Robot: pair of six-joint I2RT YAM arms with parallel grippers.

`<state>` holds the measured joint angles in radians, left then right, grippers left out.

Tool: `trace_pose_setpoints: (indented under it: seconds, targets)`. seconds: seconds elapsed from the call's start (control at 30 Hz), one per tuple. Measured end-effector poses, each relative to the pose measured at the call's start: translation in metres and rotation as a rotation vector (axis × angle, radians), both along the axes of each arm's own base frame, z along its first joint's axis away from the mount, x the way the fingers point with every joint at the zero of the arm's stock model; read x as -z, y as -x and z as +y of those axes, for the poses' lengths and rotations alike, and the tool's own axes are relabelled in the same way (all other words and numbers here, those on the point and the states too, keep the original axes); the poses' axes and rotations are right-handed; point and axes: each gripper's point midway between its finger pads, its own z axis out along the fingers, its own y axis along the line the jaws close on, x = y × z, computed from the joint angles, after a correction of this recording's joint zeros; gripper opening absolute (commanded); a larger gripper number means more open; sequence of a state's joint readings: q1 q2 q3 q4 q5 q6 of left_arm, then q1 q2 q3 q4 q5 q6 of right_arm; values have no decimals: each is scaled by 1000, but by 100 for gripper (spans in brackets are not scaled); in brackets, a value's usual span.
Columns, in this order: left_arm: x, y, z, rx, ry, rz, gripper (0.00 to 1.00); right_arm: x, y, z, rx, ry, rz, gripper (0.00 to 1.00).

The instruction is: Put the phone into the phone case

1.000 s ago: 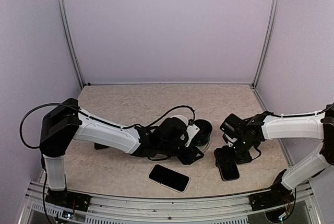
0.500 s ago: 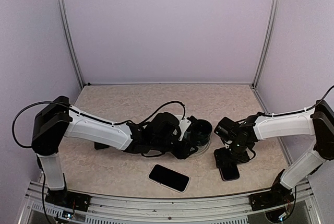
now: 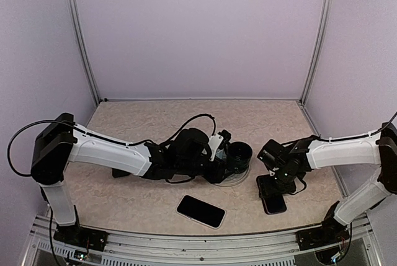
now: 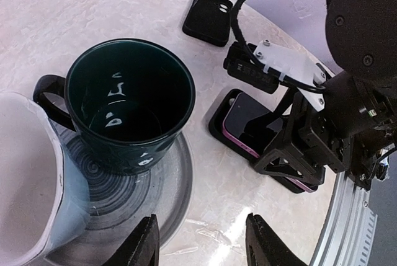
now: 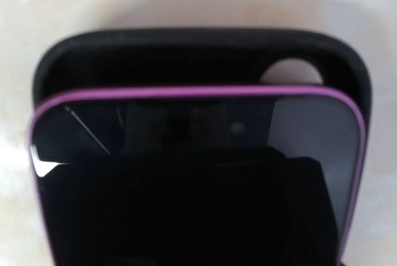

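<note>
Sitting short of case [image 5: 186, 61] top edge, phone [image 5: 186, 185]; left fingers [image 4: 144, 247] apart, empty; right fingers [image 4: 282, 154] unclear

White arm shells [image 3: 105, 152], black joints [image 3: 53, 148], looping black cables [image 3: 198, 116]

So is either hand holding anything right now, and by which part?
Left hand holds nothing. Right hand sits over the purple phone; whether it grips cannot be told.

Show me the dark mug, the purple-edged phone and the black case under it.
dark mug [image 4: 124, 154]: left wrist view, outer wall.
purple-edged phone [image 5: 186, 204]: right wrist view, screen.
black case [image 5: 186, 61]: right wrist view, top end.
</note>
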<state>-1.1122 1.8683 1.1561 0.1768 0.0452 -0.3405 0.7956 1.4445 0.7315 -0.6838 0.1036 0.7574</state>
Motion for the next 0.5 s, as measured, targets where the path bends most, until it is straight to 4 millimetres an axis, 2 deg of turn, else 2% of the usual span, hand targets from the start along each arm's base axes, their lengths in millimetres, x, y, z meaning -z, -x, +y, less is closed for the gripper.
trace_pose_setpoints:
  seconds: [0.17, 0.23, 0.4, 0.43, 0.5]
  targets:
    - [-2, 0, -1, -8, 13, 9, 48, -9, 1, -6, 11, -31, -56, 38]
    - [-4, -1, -2, -15, 31, 15, 51, -17, 0, -5, 12, -63, -93, 37]
    - [-17, -3, -4, -51, 125, 40, 78, -44, -8, 8, -10, -172, -217, 35]
    - [-21, -3, -4, -56, 145, 43, 82, -55, -7, 13, -26, -210, -253, 34]
    - [-29, -3, -4, -71, 199, 55, 87, -65, -8, 19, -45, -252, -296, 34]
